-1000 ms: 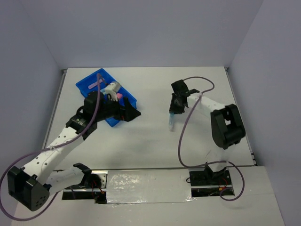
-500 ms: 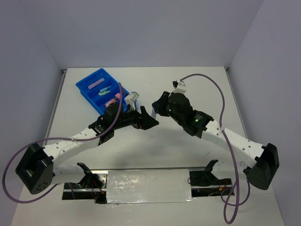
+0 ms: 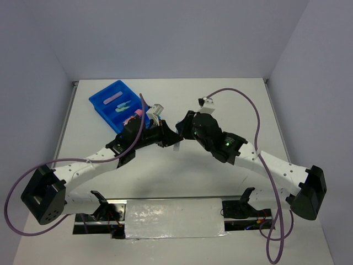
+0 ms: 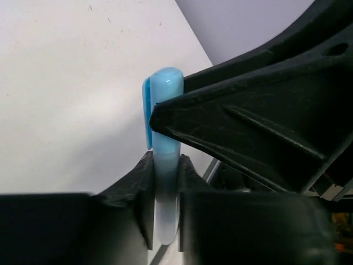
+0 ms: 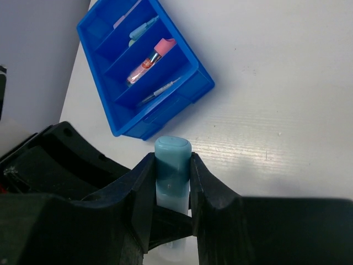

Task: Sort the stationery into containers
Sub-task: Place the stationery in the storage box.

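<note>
Left gripper (image 4: 165, 174) and right gripper (image 5: 172, 174) both clamped one pale blue capped marker (image 5: 172, 150) mid-table (image 3: 231, 105), near the blue tray's (image 5: 160, 113) near corner, well apart from every table edge.

Both arms reach inward, the left pincer (image 4: 164, 187) and right pincer (image 5: 172, 182) each clamped on one blue stick (image 4: 165, 83).

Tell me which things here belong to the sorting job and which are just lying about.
Job:
- blue stick
- tray
- in the tray: pink stick, green stick, bottle, pen

Just there:
- purple cables
- table
</note>
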`<state>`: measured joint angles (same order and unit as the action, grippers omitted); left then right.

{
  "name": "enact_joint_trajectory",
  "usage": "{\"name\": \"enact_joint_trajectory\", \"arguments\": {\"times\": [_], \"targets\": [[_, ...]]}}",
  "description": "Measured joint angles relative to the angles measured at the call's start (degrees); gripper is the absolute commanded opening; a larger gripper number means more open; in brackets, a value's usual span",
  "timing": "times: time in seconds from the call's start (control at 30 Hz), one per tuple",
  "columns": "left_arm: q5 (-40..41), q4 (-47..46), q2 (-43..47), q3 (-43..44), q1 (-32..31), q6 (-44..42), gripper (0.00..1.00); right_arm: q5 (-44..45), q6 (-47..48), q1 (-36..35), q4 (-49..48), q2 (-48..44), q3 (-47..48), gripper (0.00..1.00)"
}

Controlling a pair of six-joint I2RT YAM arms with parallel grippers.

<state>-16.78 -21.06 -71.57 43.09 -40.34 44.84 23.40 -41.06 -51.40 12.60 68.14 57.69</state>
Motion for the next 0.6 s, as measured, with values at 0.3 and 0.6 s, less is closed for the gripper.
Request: {"name": "enact_joint_trajectory", "arguments": {"times": [0.3,0.6], "targets": [[0.13,5.42,-1.88,3.10,0.02,-6.93,0.00,-3.48,4.02,2.34,-4.35,-3.45,-4.20,1.00],[17.90,19.15,-3.98,18.32,0.94,-37.73,0.00,-5.92,7.02,16.79,1.79,-35.15,-13.14,1.00]]}}
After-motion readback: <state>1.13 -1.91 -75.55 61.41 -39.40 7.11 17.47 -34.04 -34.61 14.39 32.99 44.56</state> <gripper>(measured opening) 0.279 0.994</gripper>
